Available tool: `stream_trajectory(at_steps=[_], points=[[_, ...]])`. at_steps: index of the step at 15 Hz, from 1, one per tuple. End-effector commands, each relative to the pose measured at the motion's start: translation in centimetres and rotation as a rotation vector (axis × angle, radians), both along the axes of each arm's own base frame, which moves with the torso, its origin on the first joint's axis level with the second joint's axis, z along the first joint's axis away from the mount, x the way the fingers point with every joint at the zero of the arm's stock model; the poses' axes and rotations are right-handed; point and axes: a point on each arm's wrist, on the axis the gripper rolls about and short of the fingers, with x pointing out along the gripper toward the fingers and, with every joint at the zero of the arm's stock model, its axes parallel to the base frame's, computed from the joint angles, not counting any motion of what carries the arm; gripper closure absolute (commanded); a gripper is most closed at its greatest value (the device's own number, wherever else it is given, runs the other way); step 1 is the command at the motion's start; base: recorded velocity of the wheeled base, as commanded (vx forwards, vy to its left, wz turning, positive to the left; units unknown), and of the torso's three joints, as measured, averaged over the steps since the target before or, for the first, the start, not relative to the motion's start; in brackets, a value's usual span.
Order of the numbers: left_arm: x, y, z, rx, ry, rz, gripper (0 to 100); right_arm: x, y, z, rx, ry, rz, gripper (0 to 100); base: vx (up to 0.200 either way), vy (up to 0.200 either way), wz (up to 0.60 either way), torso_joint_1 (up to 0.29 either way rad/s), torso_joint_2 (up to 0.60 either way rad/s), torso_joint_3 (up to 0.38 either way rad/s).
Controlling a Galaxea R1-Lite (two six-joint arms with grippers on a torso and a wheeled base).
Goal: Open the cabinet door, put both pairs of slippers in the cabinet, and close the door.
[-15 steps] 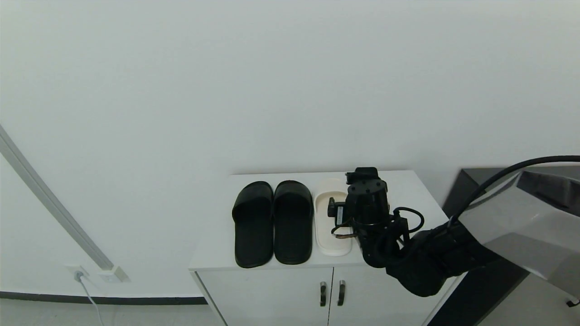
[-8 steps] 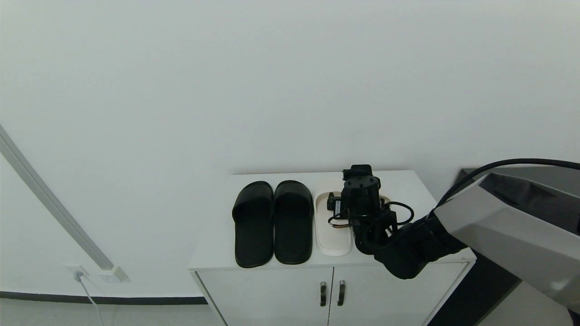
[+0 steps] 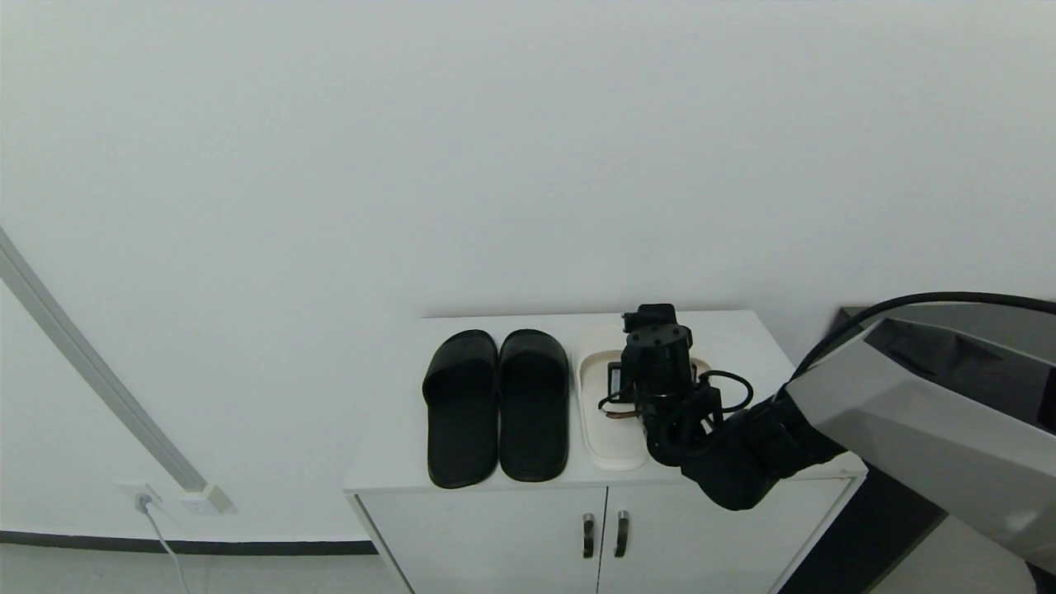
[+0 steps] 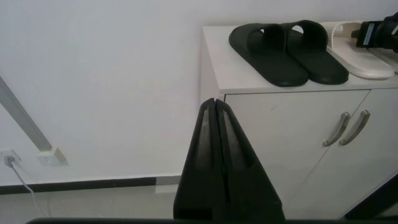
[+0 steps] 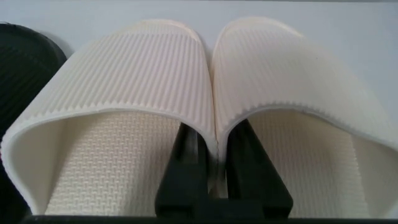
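A pair of black slippers (image 3: 495, 404) lies on the left half of the white cabinet top (image 3: 384, 454). To its right lie the white slippers (image 3: 606, 437), side by side. My right gripper (image 3: 654, 326) sits over them. In the right wrist view it (image 5: 214, 134) has one finger in each white slipper (image 5: 124, 81), shut on the two inner walls pressed together. Both cabinet doors are closed, with their handles (image 3: 604, 534) side by side. My left gripper (image 4: 216, 106) hangs shut and empty, low and left of the cabinet (image 4: 280, 124).
The wall stands right behind the cabinet. A wall socket with a cable (image 3: 142, 500) and a slanted duct (image 3: 91, 371) are at the lower left. A dark piece of furniture (image 3: 833, 346) stands to the cabinet's right.
My right gripper pushed farther over the white slippers, then the visible white slipper shifted slightly right and toward the front edge. The black slippers stayed put.
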Motion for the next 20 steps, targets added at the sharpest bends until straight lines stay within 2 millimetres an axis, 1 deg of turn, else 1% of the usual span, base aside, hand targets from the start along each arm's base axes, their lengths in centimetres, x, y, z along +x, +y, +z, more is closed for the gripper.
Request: stream_trajectory(at_steps=[1, 3, 5, 6, 8, 9, 10, 11, 12, 14, 15, 17, 20], points=[[0.0, 0.0, 0.0, -0.001, 0.001, 0.000, 100, -0.9, -0.6, 1.6, 0.002, -0.015, 0.006, 100, 0.000, 0.000, 0.00, 0.000, 0.00, 0.000], [0.0, 0.0, 0.0, -0.001, -0.001, 0.000, 100, -2.2, -1.1, 3.0, -0.011, -0.027, 0.025, 100, 0.000, 0.000, 0.00, 0.000, 0.00, 0.000], [0.0, 0.0, 0.0, -0.001, -0.001, 0.000, 100, -5.9, -2.1, 5.9, -0.010, -0.043, 0.158, 100, 0.000, 0.000, 0.00, 0.000, 0.00, 0.000], [0.0, 0.0, 0.0, -0.001, -0.001, -0.001, 100, -7.8, -2.6, 6.9, -0.020, -0.043, 0.248, 100, 0.000, 0.000, 0.00, 0.000, 0.00, 0.000], [0.0, 0.0, 0.0, -0.001, -0.001, 0.000, 100, -11.6, -4.0, 8.3, -0.013, -0.037, 0.437, 100, 0.000, 0.000, 0.00, 0.000, 0.00, 0.000], [0.0, 0.0, 0.0, -0.001, -0.001, 0.000, 100, -13.1, -4.8, 8.8, 0.000, -0.033, 0.520, 100, 0.000, 0.000, 0.00, 0.000, 0.00, 0.000], [0.0, 0.0, 0.0, -0.001, -0.001, -0.001, 100, -14.2, -5.3, 9.0, 0.008, -0.027, 0.591, 100, 0.000, 0.000, 0.00, 0.000, 0.00, 0.000], [0.0, 0.0, 0.0, -0.001, -0.001, -0.001, 100, -16.1, -6.3, 9.3, 0.022, -0.013, 0.706, 100, 0.000, 0.000, 0.00, 0.000, 0.00, 0.000], [0.0, 0.0, 0.0, -0.001, -0.001, 0.000, 100, -17.2, -7.2, 9.4, 0.026, 0.012, 0.783, 100, 0.000, 0.000, 0.00, 0.000, 0.00, 0.000], [0.0, 0.0, 0.0, -0.001, -0.001, 0.000, 100, -18.8, -8.6, 9.6, 0.027, 0.066, 0.893, 100, 0.000, 0.000, 0.00, 0.000, 0.00, 0.000], [0.0, 0.0, 0.0, -0.001, -0.001, 0.000, 100, -19.3, -9.1, 9.7, 0.027, 0.077, 0.909, 100, 0.000, 0.000, 0.00, 0.000, 0.00, 0.000], [0.0, 0.0, 0.0, -0.001, -0.001, 0.000, 100, -19.5, -9.3, 9.8, 0.023, 0.088, 0.911, 100, 0.000, 0.000, 0.00, 0.000, 0.00, 0.000], [0.0, 0.0, 0.0, -0.007, -0.001, 0.000, 100, -19.5, -9.3, 9.6, 0.019, 0.096, 0.913, 100, -0.200, 0.000, 0.00, 0.004, 0.01, 0.002]])
